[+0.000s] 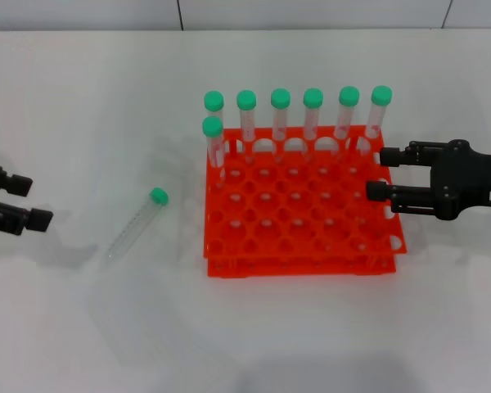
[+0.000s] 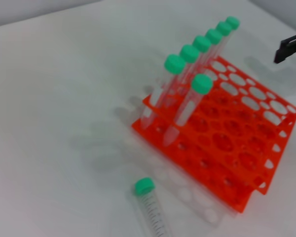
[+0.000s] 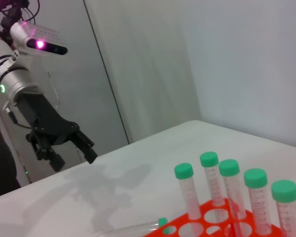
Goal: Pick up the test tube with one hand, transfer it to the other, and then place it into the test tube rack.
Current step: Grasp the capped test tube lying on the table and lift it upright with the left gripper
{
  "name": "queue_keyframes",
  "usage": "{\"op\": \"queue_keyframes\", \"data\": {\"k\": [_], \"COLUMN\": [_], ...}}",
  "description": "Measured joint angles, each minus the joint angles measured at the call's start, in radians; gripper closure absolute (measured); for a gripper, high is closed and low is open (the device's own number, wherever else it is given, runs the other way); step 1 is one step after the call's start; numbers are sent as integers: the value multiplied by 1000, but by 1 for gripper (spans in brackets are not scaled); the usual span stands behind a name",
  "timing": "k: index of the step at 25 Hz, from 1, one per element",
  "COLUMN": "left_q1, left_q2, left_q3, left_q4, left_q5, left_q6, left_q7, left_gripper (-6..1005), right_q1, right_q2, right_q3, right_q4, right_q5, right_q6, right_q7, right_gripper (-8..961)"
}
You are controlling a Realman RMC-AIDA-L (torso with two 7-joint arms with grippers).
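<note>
Left gripper point(image 1: 34, 202) sits at the far left edge of the table w/ fingers spread apart, nothing between them. It's well clear of the test tube point(image 1: 136, 224), which lies on its side on the white table point(image 1: 82, 98), green cap pointing roughly toward the rack. From the right wrist cam you can see that same arm hovering above the surface, green light on its wrist, jaws parted. Looks like it's lined up for the first grab, since the tube is on its side of the work area.

Right gripper point(image 1: 380, 173) is over by the right edge of the test tube rack point(image 1: 303, 221), fingers open, pointed in at the rack, holding nothing. Prob waiting there bc it's the receiving hand and the rack is its drop zone.

Rack already carries seven upright tubes: six along the back row point(image 1: 297, 115), one more point(image 1: 213, 141) just in front at the left corner. Plenty of free holes nearer the front.

Task-wise nothing's begun yet, by my read. Tube lying flat means a low, careful pinch around its body; it's round and smooth so it could roll if nudged. The handover then needs room for the second grip on the tube.
</note>
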Motion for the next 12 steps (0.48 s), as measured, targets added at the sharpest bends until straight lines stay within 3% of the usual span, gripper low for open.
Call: {"op": "queue_keyframes", "data": {"k": [6,12], "left_q1": [-37,-55], "left_q2": [1,-28], "left_q3": [2,15], "left_q4": [-6,-33], "left_q5": [29,38], "left_q6": [-32,-65], "left_q7": [0,10], "left_gripper": [121,121], "right_q1": [3,3], "right_q2": [7,10], "right_q3": [0,0], "right_q4": [0,0], "right_q5": [2,-2], "right_q6": [0,0], "right_q7": [1,2], "right_gripper": [303,303]}}
